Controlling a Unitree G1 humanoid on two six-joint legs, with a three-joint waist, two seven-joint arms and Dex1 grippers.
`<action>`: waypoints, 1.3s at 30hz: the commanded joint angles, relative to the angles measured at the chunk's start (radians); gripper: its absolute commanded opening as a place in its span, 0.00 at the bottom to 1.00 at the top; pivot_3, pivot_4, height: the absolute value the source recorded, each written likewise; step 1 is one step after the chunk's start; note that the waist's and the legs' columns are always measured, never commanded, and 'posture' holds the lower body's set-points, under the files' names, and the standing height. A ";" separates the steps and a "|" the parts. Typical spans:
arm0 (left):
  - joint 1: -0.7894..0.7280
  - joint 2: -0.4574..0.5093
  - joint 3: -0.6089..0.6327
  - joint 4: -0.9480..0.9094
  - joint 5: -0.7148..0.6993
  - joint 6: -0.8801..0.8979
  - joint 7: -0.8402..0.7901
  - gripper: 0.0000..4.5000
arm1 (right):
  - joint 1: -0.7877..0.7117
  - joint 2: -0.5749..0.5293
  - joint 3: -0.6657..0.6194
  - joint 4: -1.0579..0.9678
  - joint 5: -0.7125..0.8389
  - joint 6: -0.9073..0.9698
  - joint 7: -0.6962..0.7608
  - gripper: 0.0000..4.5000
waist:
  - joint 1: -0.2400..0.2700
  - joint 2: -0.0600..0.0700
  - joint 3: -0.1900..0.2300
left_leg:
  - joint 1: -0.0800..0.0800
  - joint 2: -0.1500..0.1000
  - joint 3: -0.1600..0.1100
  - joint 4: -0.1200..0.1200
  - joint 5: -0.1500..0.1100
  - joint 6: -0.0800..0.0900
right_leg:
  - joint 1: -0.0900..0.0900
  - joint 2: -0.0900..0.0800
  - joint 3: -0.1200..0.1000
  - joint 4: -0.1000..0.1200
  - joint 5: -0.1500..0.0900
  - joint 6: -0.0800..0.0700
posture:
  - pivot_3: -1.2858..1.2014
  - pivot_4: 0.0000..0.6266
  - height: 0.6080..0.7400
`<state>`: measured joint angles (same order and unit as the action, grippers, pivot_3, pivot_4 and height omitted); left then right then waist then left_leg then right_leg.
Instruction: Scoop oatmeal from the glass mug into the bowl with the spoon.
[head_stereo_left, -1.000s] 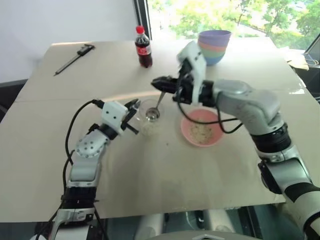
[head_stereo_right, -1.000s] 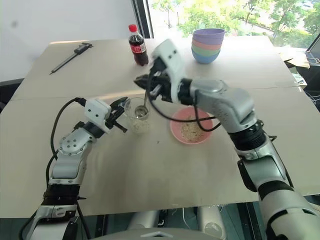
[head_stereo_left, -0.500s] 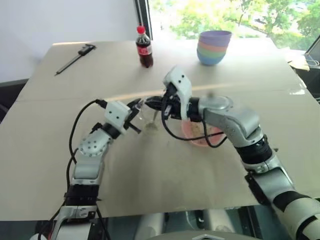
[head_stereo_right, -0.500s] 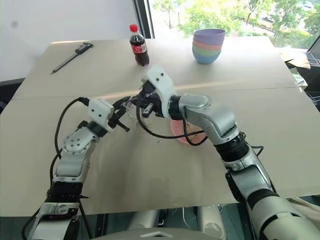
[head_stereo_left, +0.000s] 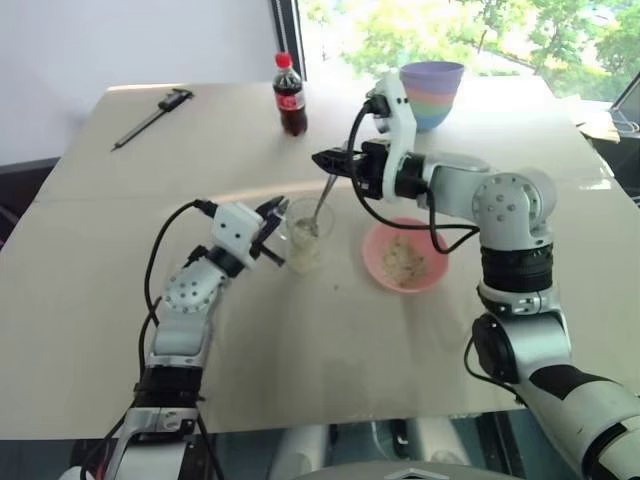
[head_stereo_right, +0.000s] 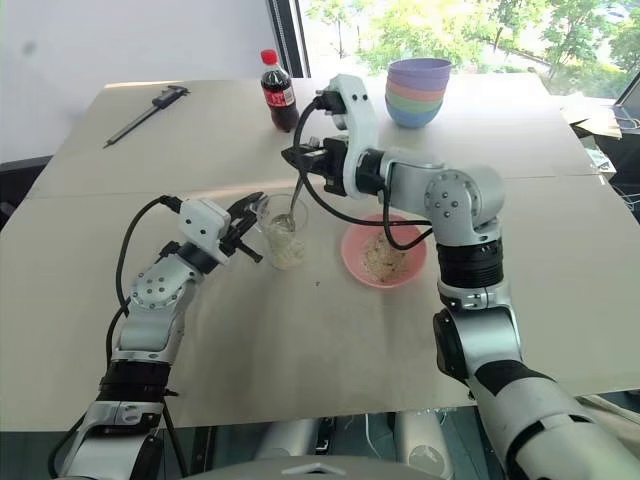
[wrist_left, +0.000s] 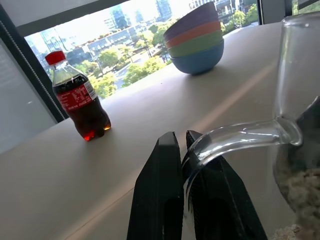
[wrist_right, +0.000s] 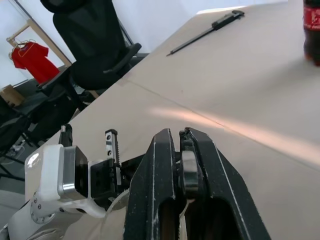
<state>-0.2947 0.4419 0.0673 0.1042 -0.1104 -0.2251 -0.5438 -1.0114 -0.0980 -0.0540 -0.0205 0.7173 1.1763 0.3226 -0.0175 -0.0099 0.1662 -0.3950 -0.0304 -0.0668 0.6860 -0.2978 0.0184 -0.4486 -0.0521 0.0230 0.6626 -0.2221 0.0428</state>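
Right gripper (head_stereo_left: 322, 160) is clamped tight on the top end of the spoon (head_stereo_left: 322, 203), above the glass mug (head_stereo_left: 303, 233). Spoon's long axis runs steeply down and slightly toward the robot's left, oval end inside the mug. Whether it carries any oatmeal (head_stereo_left: 403, 260) can't be read here. Left gripper (wrist_left: 182, 150) is pinched shut on the mug's handle, steadying it on the table (head_stereo_left: 300, 340); mug stands upright. The bowl (head_stereo_left: 375, 262) sits just beside the mug on the robot's right, already holding a small heap of flakes. Key relation, as I judge it: the bowl lies to the right of and below the spoon hand, so the transfer is lift clear of the rim, then go right. The right arm is the nearer one.
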 joint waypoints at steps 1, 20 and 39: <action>-0.003 -0.006 -0.020 0.009 0.011 -0.020 -0.007 0.01 | -0.034 -0.008 -0.055 -0.048 0.028 0.008 -0.016 0.00 | 0.000 0.000 0.000 | 0.000 0.000 0.000 0.000 0.000 0.000 | 0.000 0.000 0.000 0.000 0.000 0.000 | 0.52 0.24 1.00; -0.053 -0.094 -0.023 0.112 0.041 -0.112 0.070 0.01 | -0.110 0.098 -0.524 0.070 0.191 0.318 -0.428 0.00 | 0.004 0.001 -0.001 | 0.000 0.000 0.000 0.000 0.000 0.000 | 0.000 0.000 0.000 0.001 0.000 0.000 | 0.52 0.24 1.00; -0.122 -0.157 -0.040 0.270 0.102 -0.252 0.178 0.01 | -0.208 0.156 -0.873 0.150 0.283 0.438 -0.671 0.00 | 0.003 0.002 -0.003 | 0.000 -0.002 0.001 0.000 0.002 0.003 | 0.001 0.000 0.000 0.002 0.000 0.000 | 0.52 0.24 1.00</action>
<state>-0.4134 0.2875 0.0349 0.3680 -0.0204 -0.4546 -0.3729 -1.2058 0.0585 -0.9123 0.1509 0.9564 1.6082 -0.3318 -0.0149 -0.0076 0.1633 -0.3949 -0.0324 -0.0654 0.6860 -0.2960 0.0212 -0.4479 -0.0520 0.0230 0.6650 -0.2218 0.0433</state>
